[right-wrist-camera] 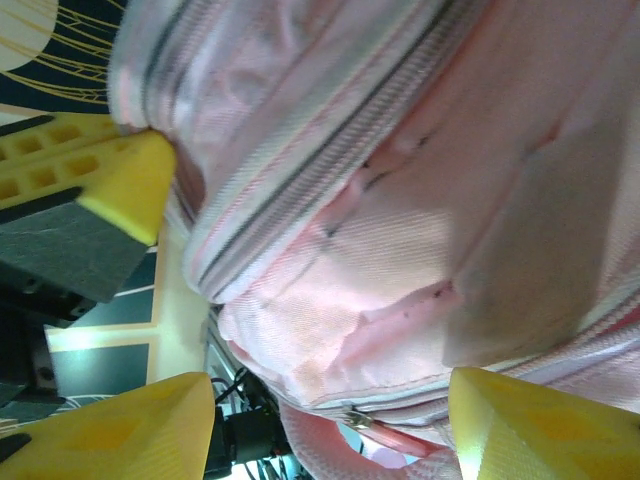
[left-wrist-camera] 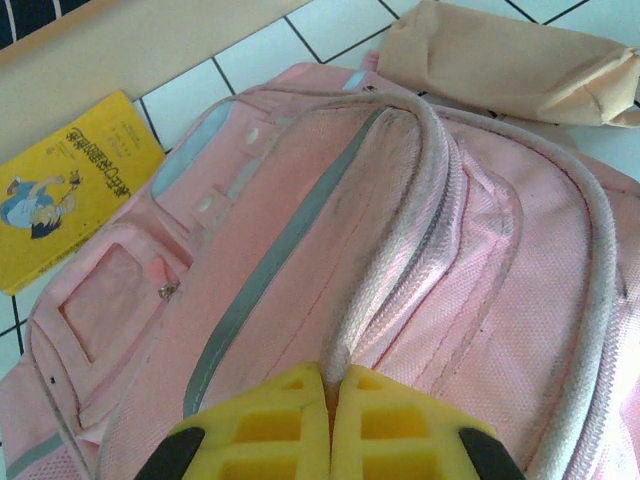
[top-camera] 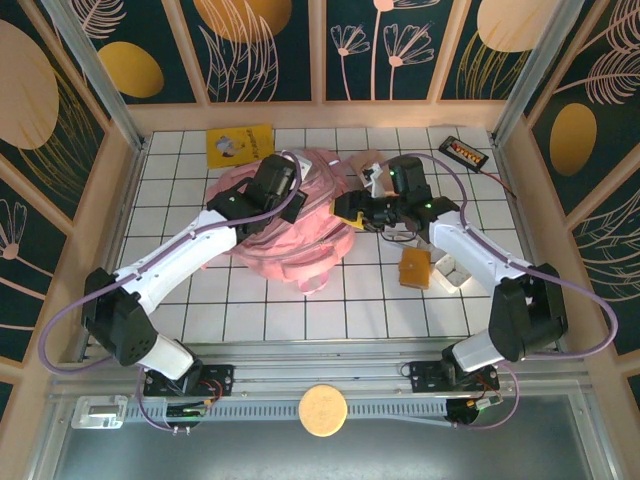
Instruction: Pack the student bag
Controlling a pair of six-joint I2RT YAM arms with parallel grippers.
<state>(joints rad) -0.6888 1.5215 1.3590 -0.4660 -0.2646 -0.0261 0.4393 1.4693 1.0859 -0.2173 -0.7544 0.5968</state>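
Starting far left with the yellow book [top-camera: 238, 146], flat on the table [top-camera: 330, 320] just beyond the student bag [top-camera: 300, 255], and not packed yet by the look of it. Slumped mid-table between both arms, that big pink bag.

Risk on the left side: only a thin pinch on a ridge of corded trim. Likely to slip free under any lift, or to drag the whole bag across the tiles instead of opening it. Risk further right: loose fabric bulging between wide jaws, easy to snag or to bunch up over the zip. Over toward the right edge, a tan block [top-camera: 415, 268] and a white box [top-camera: 452, 272] lying close to the right arm, easy to knock with a careless swing.

Now the left gripper [left-wrist-camera: 331, 392]: closed tight, yellow fingertips [left-wrist-camera: 270, 420] pressed together on that trim ridge. Then the right gripper [right-wrist-camera: 330, 430]: spread wide, gripping nothing, with bag fabric and a zip line sitting in the gap. Hard to tell whether touching the cloth or just clear of it.
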